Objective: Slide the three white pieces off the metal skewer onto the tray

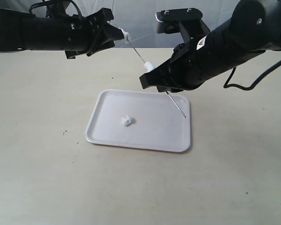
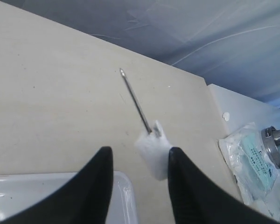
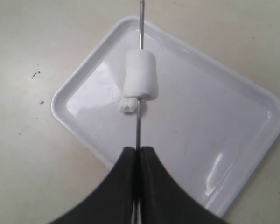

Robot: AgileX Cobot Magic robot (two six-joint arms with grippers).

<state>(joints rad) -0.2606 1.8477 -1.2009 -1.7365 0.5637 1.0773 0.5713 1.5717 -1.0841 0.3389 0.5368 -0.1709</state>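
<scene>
Right jaws: our right gripper [image 3: 137,150] is pinched tight on the skewer [image 3: 140,28].
Left jaws: our left gripper [image 2: 140,150] is spread apart, with the first white piece [image 2: 154,149] between its fingers at the skewer's top end.
Skewer: the second white piece [image 3: 140,74] is threaded on just ahead of the right jaws.
Tray: the third white piece [image 1: 126,121] lies loose mid-tray [image 1: 91,136], with bare floor out to every rim.
Tip: we see it hanging near the tray's right edge.

- Flat rectangular white plastic tray [image 1: 154,133]: was smooth and glossy, with light reflections.
- Thin straight silvery metal skewer [image 3: 138,123]: was bare, with a slight sheen.
- Small white cube-like pieces [image 3: 141,74]: were matt and soft-looking.
- Pale beige tabletop [image 1: 47,178]: was matt and faintly speckled; the material could not be told.
- Black left gripper fingers [image 2: 95,186] and black right gripper fingers [image 3: 121,186]: were smooth, dull and plastic-looking.
- Clear crinkled film wrapper [image 2: 252,158]: was glossy.
</scene>
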